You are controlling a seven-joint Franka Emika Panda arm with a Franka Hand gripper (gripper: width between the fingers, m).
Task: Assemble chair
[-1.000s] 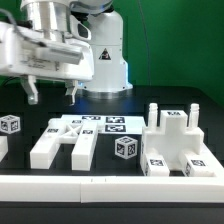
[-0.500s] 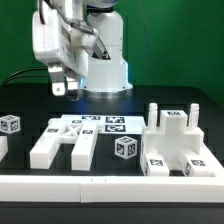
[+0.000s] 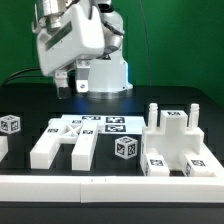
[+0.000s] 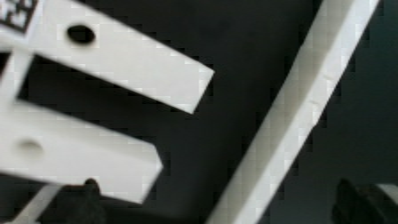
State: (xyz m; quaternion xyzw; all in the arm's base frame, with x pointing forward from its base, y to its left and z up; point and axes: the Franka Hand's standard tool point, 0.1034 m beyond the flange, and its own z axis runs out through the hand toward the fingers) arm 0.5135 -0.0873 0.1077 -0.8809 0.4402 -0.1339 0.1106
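The chair lies in loose white parts on the black table. A large tagged block with two upright pegs (image 3: 176,140) stands at the exterior view's right. A forked slab (image 3: 64,146) lies at the left and also shows in the wrist view (image 4: 111,68) with round holes. Two small tagged cubes sit at the far left (image 3: 10,125) and in the middle (image 3: 127,148). My gripper (image 3: 71,87) hangs high above the back of the table, open and empty. Its dark fingertips (image 4: 82,200) frame the wrist view, where the gripper (image 4: 222,205) holds nothing.
The marker board (image 3: 100,125) lies flat behind the forked slab. A long white rail (image 3: 110,186) runs along the table's front edge and crosses the wrist view (image 4: 306,115) diagonally. The white robot base (image 3: 105,70) stands at the back.
My gripper has swung from the exterior view's left toward the middle, turned about its wrist and risen a little. The parts have not moved.
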